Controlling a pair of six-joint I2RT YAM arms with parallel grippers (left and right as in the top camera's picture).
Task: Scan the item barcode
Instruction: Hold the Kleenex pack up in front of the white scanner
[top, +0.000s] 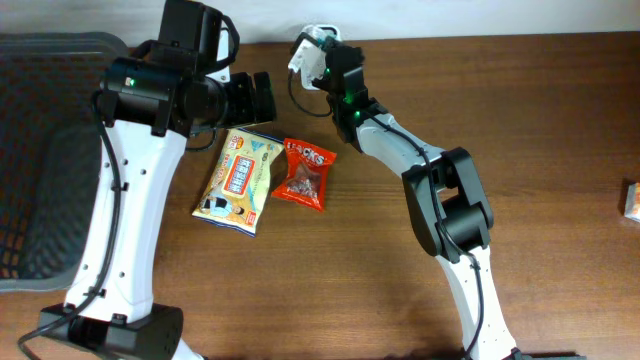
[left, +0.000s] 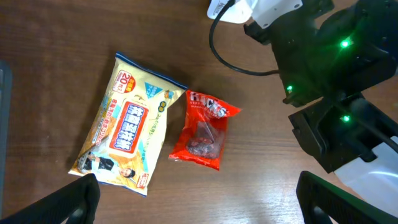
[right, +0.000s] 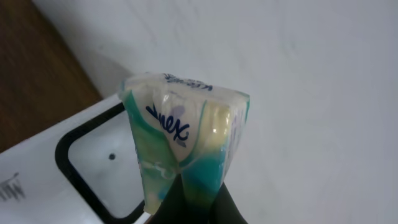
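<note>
In the right wrist view my right gripper (right: 196, 200) is shut on a Kleenex tissue pack (right: 184, 140), pinching its lower end. The pack is green, teal and pale yellow and stands upright. Just behind it is the white barcode scanner (right: 37, 168) with its black-framed window. From overhead the right arm (top: 385, 135) reaches to the table's far edge, where the scanner (top: 306, 52) sits; the pack is held there. My left gripper (left: 199, 205) hangs open over bare wood, near a yellow packet (left: 127, 124) and a red snack packet (left: 205, 130).
A dark mesh basket (top: 40, 150) fills the left side of the table. A small box (top: 632, 200) lies at the right edge. The right arm's black cable (left: 236, 59) loops over the wood near its wrist (left: 329, 74).
</note>
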